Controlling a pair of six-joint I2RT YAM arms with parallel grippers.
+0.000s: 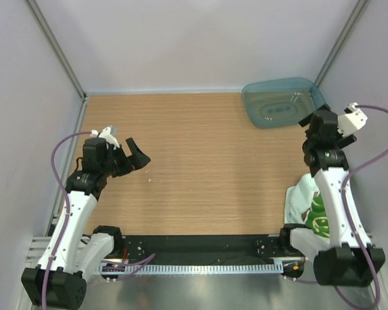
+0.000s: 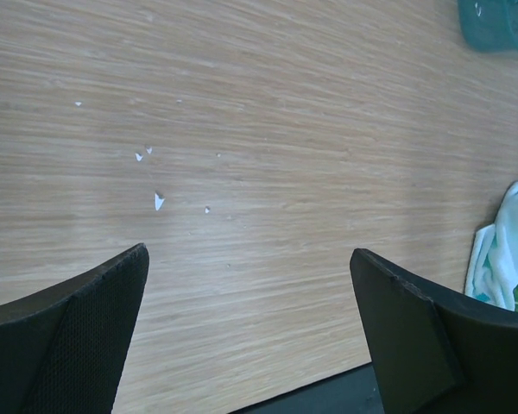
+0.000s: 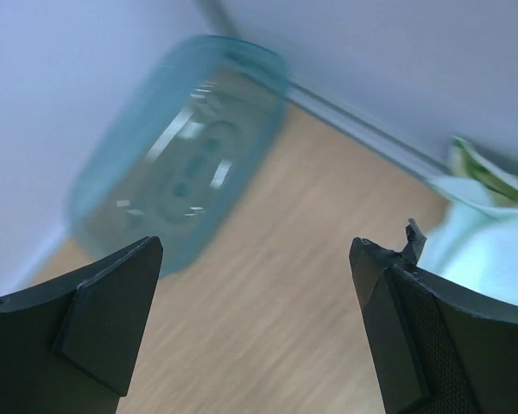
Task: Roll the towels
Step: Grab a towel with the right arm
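Near right corner of the light wooden table [image 1: 207, 161]: both towels lie in one loose heap, partly hidden behind the right arm's lower link.

The right claw [image 3: 255, 250] stands wide, nothing between its fingers. It hangs farther back than the heap, facing the translucent teal plastic tray [image 1: 258, 113] in the far right corner. In its wrist view the heap shows at the right edge, apart from the fingers.

The left claw [image 2: 250, 252] is also wide and holds nothing. It sits over the left side of the table, well apart from the heap.

The plain mint-white towel [image 1: 299, 194] is crumpled and unrolled, on the left of the heap. The pale yellow towel with green drawings [image 1: 318, 218] is bunched just to its right, and we see only a small patch of it.

We note a few small white flecks [image 2: 158, 201] on the wood ahead of the left claw.
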